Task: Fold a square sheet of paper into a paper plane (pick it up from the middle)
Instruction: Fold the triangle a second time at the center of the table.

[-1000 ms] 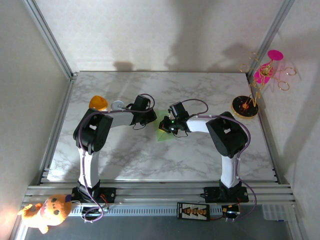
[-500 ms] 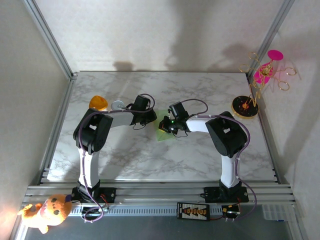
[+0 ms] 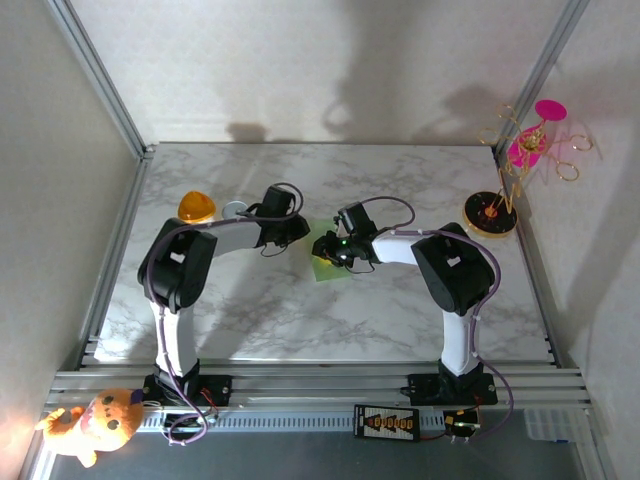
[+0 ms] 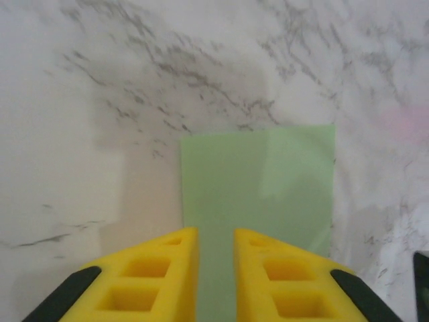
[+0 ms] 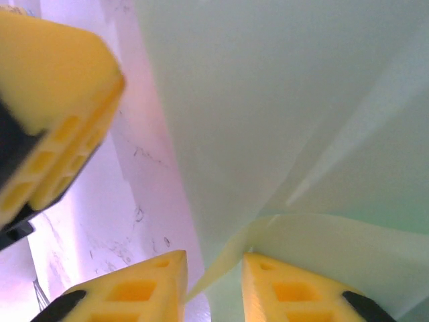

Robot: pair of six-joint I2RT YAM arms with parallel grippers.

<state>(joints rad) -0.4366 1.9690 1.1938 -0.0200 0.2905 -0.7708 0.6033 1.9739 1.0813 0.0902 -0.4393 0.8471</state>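
The left gripper [image 4: 214, 236], jaws slightly parted, is hovering over the green paper [image 4: 268, 181] on the desk [image 4: 134, 80]; the right gripper [image 5: 214, 260], jaws parted, is straddling its raised edge

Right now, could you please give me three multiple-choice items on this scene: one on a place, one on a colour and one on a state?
1. Where does the square sheet of paper lie?
A) in the far left corner
B) in the middle of the table, between the left end effector and the right end effector
C) at the near edge

2. What colour is it?
A) pale green
B) pink
C) white

3. What state is it in?
A) crumpled into a ball
B) a finished dart
C) lying straight-edged, no dart yet

Answers: 1 B, the top view shows it between both arms' tips. 2 A, it is green in every view. 3 C, the left wrist view shows straight edges and square corners.
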